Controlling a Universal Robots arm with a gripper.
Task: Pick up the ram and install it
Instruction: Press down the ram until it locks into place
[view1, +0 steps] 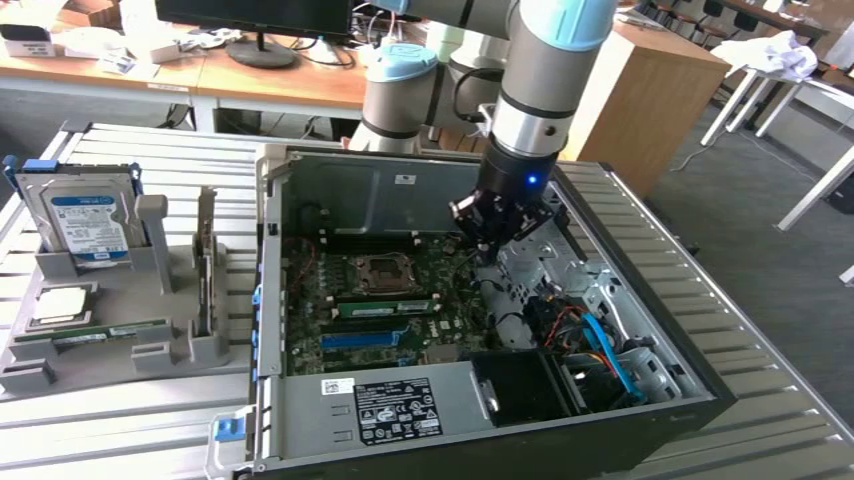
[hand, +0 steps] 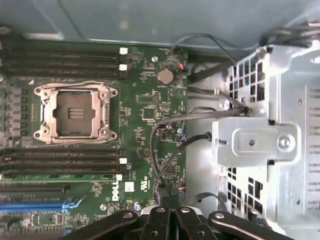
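The ram (view1: 91, 333), a long green stick, lies flat along the front of the grey holder (view1: 134, 345) on the slatted table (view1: 747, 330), at the exterior view's left and well apart from the arm; nothing grips it, so the pick-up is not yet done. The holder keeps each part in its own slot, presumably so it can be reached cleanly: the silver hard drive (view1: 87, 225) stands upright behind, and the small square processor (view1: 60, 303) lies between the two. To the exterior view's right sits the open computer case (view1: 667, 400), its motherboard (hand: 145, 110) exposed with an empty CPU socket (hand: 75, 112) flanked by long dark memory slots (hand: 60, 160). The gripper (view1: 501, 238) hangs above the board, clenched and holding nothing, its dark fingers (hand: 165, 222) drawn together.
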